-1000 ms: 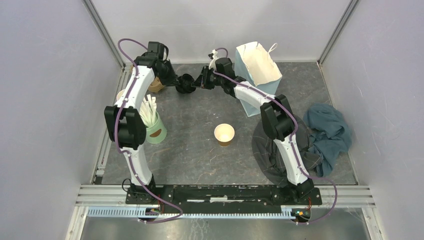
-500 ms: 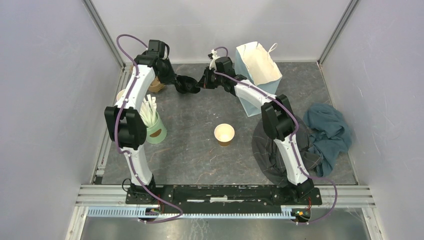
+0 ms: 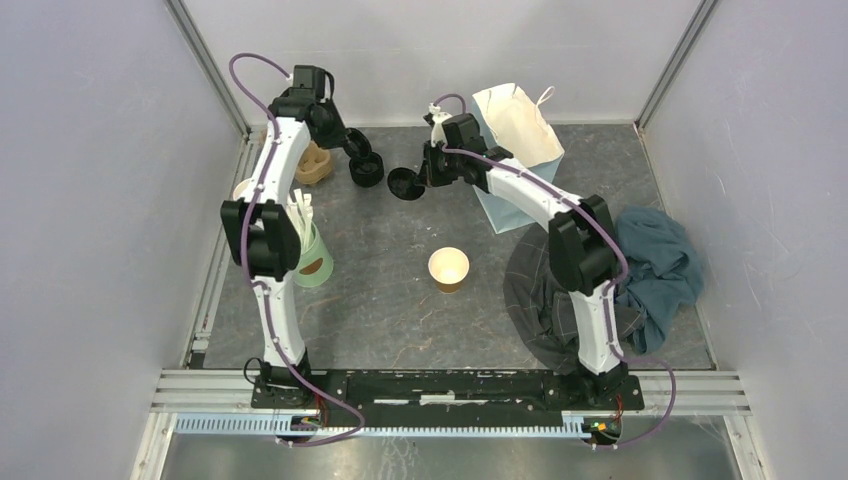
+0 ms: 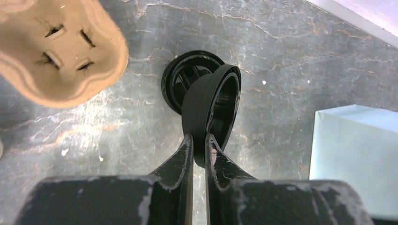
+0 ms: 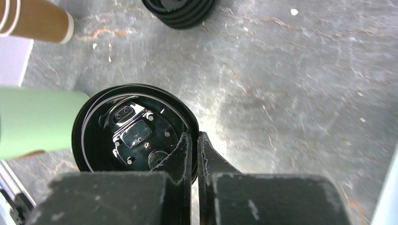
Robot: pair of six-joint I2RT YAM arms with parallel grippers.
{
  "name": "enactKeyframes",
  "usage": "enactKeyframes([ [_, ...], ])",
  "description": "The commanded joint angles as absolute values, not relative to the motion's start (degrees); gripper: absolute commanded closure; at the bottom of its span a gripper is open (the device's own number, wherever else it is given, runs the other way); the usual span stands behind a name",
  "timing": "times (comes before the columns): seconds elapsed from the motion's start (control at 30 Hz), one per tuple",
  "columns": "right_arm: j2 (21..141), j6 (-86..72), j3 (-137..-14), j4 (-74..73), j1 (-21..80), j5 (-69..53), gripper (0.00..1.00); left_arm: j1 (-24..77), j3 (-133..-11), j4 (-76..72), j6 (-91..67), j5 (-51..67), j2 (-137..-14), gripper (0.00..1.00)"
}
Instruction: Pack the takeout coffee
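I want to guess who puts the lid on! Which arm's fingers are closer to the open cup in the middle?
Right. The right fingers, pinching a black lid, are beyond the cup, slightly left. The left fingers, holding a second lid, are farther back-left, over the lid stack.

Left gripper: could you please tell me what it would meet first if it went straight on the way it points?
Probably the stack of black lids, which sits on the table just beyond the single black lid that the left gripper pinches; how far off is unclear.
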State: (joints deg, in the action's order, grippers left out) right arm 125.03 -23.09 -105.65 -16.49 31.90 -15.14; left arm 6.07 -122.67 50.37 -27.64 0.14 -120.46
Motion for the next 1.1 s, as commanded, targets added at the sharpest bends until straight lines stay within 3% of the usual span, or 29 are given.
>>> enactKeyframes([
  [0.0,115.97,-15.44,-101.34,-19.78,31.49,-13.26,0.97,5.62,-125.62,46.05,-30.49,2.11,-125.85,0.98],
  [0.63,110.59,-14.08,-98.39,-21.16,31.24,-17.31,0.97,4.92,-122.36,40.99,-34.69,4.81,-129.58,0.98],
  [1.07,110.69,-13.04,-99.98,-22.58,31.25,-17.86,0.97,4.75,-120.51,42.03,-32.62,4.37,-127.39,0.61],
])
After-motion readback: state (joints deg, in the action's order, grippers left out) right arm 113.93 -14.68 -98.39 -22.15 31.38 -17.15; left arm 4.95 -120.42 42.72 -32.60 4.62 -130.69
